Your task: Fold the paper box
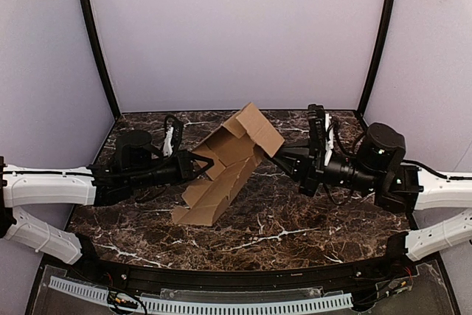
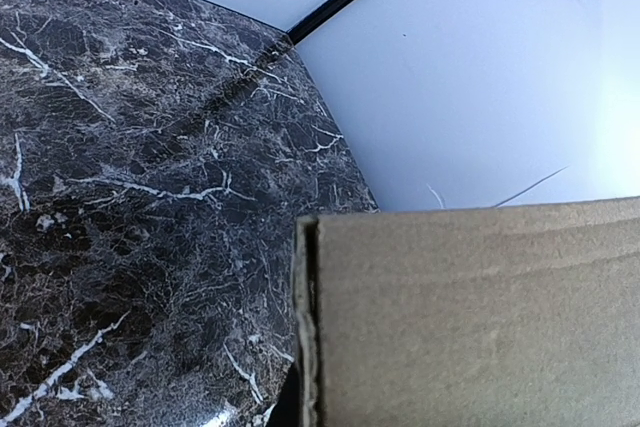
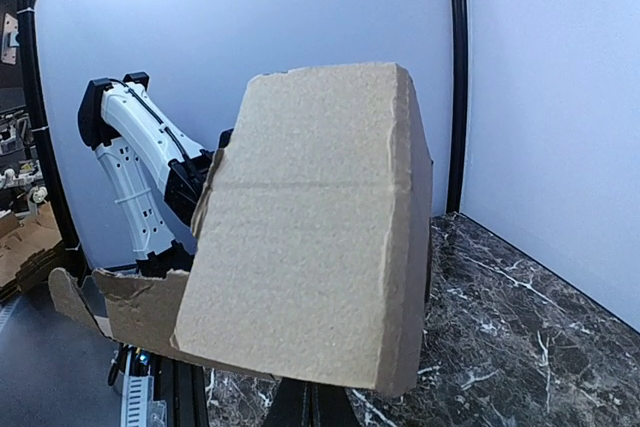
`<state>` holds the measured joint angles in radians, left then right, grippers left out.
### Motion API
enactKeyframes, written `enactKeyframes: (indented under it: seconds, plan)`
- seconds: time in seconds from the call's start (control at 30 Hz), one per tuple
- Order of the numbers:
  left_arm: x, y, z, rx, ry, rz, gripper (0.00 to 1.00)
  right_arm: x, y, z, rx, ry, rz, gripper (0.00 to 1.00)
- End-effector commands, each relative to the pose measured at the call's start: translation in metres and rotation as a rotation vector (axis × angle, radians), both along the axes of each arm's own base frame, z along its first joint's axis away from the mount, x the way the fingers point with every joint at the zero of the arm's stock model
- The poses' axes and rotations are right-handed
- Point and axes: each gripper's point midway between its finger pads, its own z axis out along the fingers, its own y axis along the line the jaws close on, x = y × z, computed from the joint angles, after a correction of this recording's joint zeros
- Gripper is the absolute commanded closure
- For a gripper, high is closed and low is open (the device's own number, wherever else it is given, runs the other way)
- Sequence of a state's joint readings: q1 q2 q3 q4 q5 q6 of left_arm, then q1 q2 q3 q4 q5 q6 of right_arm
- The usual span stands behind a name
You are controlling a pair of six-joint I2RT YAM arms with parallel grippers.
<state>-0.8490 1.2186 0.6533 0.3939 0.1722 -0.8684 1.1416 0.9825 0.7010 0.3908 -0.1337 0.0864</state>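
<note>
A: Both arms are on the paper box (image 1: 228, 164). It's half-formed and slants across the middle of the marble table (image 1: 310, 226), low end down near the surface, high end toward the back wall.
B: Right, and the left gripper (image 1: 198, 167) is clamped tight on its left edge, midway up. I'd read that as the anchor, steadying the body so it can't swivel.
A: And the right gripper (image 1: 274, 154)?
B: Closed too, meeting the box from the opposite side, just under the raised end. A cardboard panel fills the middle of its wrist camera's view and hides the fingertips, so I'd say it's pushing against the cardboard, probably a side wall.
A: So the box hangs between the two, each gripper touching a flank, set up to press a fold.
</note>
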Motion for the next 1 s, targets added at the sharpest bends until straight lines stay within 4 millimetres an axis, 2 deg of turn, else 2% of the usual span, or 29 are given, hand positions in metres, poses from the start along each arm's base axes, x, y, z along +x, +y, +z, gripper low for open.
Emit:
enactKeyframes:
  seconds: [0.0,0.3,0.47,0.7,0.8,0.97]
  plan:
    - [-0.004,-0.001,0.006,-0.029,-0.013,-0.026,1.0,0.002,0.005,0.027,0.067,-0.043,-0.015,1.0]
    - [-0.004,-0.002,0.007,-0.03,-0.015,-0.031,1.0,0.018,0.021,0.013,0.018,-0.025,-0.084,1.0]
    - [-0.001,0.001,0.002,0.0,-0.02,-0.013,1.0,0.03,0.029,-0.012,-0.097,-0.011,-0.153,1.0]
    - [0.002,0.007,-0.006,0.065,-0.033,0.01,1.0,0.037,0.025,-0.048,-0.245,0.009,-0.228,1.0]
    - [0.003,0.008,-0.007,0.077,-0.037,0.016,1.0,0.036,0.022,-0.051,-0.258,0.017,-0.235,1.0]
    - [0.009,0.015,-0.014,0.118,-0.029,0.063,1.0,0.03,0.016,-0.041,-0.215,0.052,-0.22,1.0]
